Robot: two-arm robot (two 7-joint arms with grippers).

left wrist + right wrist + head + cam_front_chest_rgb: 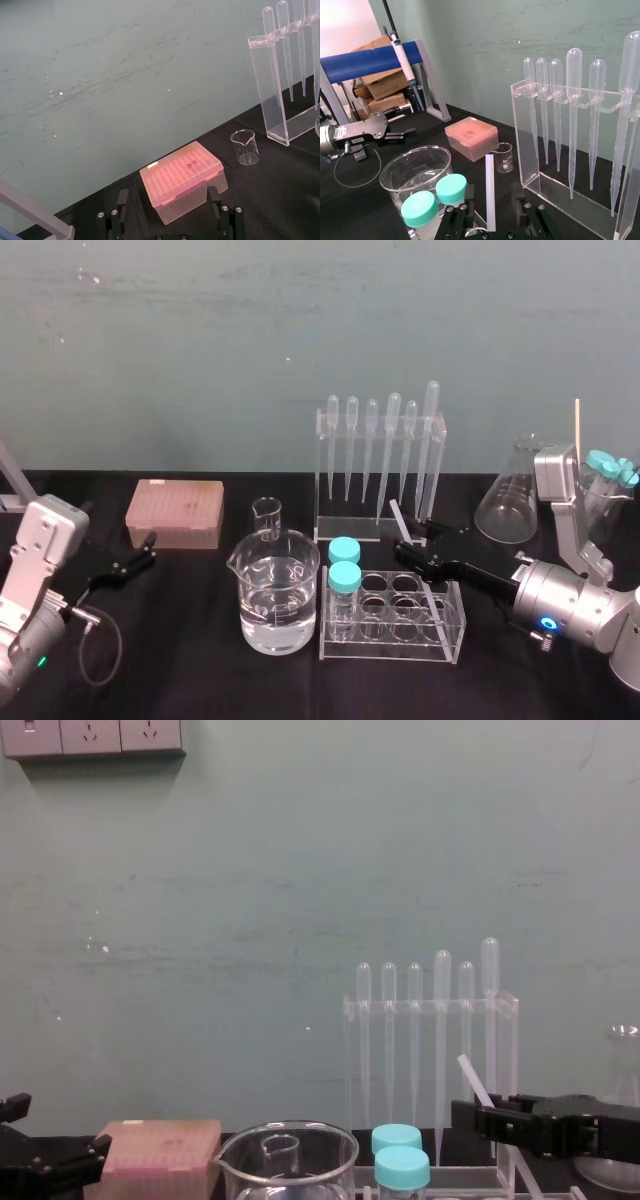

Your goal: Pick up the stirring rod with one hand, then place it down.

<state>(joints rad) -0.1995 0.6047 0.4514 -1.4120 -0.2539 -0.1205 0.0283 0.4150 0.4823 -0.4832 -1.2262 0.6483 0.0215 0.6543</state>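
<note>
While my right gripper (410,538) straddles the stirring rod (490,190), jaws spread with a gap either side, room is tight. Pipette rack (350,528) just beyond, tube rack (385,653) underneath, beaker (300,570) left. Bare table (200,680) on the near side. Rod tilts steeply: top far-left toward the pipettes, bottom near-right at the tube rack's right end. Left gripper (148,550) parked near left, spread.
</note>
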